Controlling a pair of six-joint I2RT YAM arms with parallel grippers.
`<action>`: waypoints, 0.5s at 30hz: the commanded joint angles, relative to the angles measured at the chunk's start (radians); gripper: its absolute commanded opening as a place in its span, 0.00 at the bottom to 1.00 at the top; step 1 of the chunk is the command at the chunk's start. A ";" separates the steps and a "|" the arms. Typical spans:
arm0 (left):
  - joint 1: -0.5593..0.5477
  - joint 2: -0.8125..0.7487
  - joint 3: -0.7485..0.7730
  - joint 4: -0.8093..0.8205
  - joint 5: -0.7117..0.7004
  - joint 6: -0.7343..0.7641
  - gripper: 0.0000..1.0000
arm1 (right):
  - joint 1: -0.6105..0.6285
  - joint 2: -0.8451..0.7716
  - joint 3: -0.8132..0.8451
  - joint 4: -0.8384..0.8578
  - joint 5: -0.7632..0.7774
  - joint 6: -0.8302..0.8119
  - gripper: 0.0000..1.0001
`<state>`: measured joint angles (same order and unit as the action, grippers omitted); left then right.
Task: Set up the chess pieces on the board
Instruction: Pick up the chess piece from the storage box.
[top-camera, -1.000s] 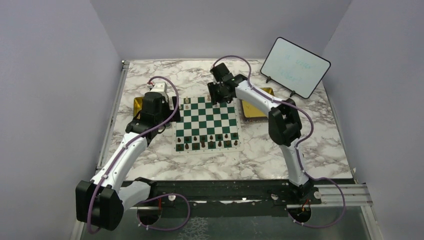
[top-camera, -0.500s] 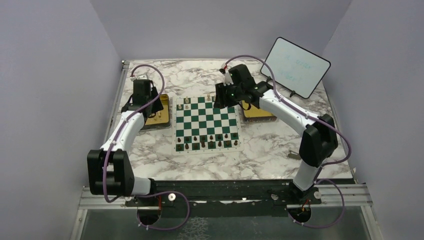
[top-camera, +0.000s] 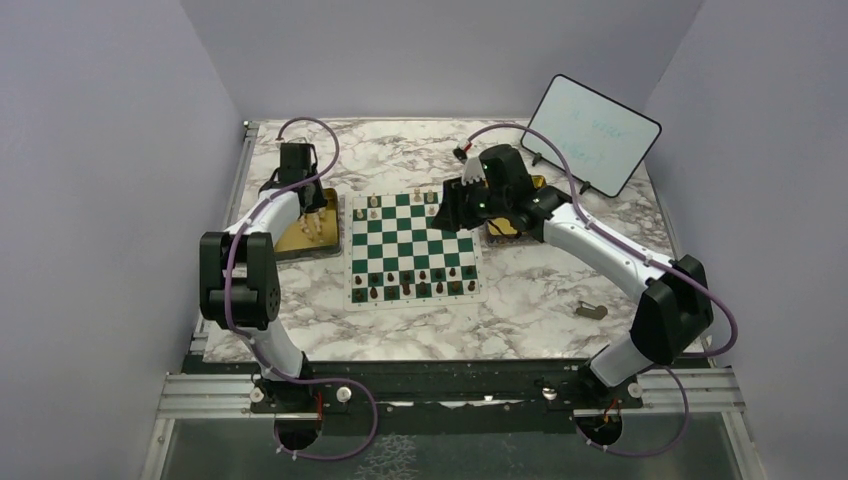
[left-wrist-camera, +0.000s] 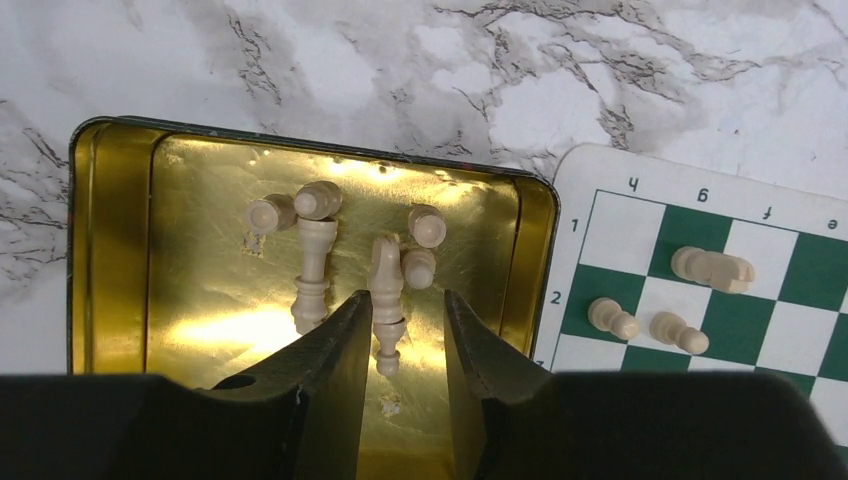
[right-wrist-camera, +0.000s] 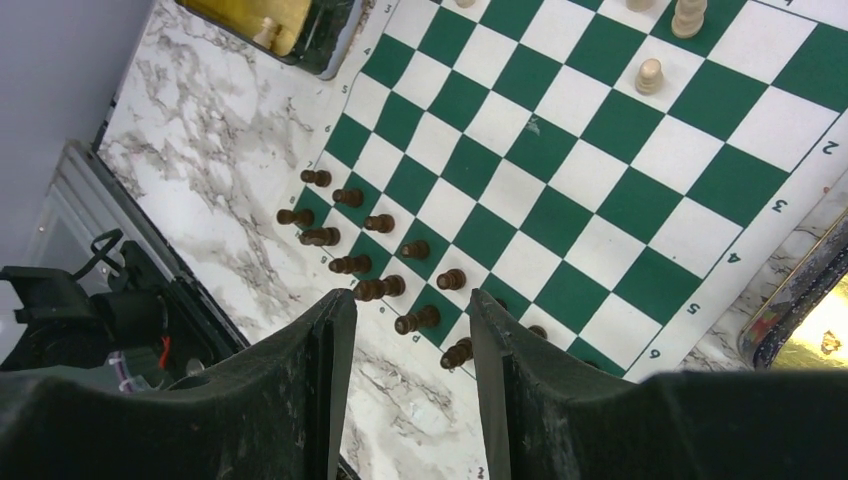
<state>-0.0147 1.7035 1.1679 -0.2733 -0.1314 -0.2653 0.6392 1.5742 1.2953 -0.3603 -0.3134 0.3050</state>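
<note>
Above the gold tray (left-wrist-camera: 110, 250), the left tool (left-wrist-camera: 407, 300) has its fingers narrowly spread over a cream piece (left-wrist-camera: 385, 285) lying flat, with a sliver of gap showing, so no pinch. More loose cream pieces (left-wrist-camera: 300, 210) sit from 11 to 1 o'clock of it, and the board (left-wrist-camera: 640, 200) is just beside the tray at 3 o'clock. Over the board's 1 o'clock corner in the top view, the right tool (right-wrist-camera: 412, 300) hovers, fingers apart, nothing between them. Dark pieces (right-wrist-camera: 365, 262) crowd the board's 6 o'clock edge, a few cream ones its 12 o'clock edge, all on the marble counter (left-wrist-camera: 500, 60).
</note>
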 joint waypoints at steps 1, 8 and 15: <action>0.005 0.052 0.036 0.038 0.007 0.026 0.33 | -0.006 -0.066 -0.046 0.088 -0.037 0.031 0.50; 0.005 0.099 0.051 0.050 0.030 0.029 0.31 | -0.006 -0.089 -0.046 0.082 -0.041 0.030 0.50; 0.005 0.122 0.047 0.052 0.035 0.031 0.29 | -0.006 -0.088 -0.034 0.063 -0.037 0.022 0.50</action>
<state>-0.0143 1.8072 1.1873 -0.2478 -0.1192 -0.2447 0.6392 1.5146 1.2526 -0.3134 -0.3317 0.3252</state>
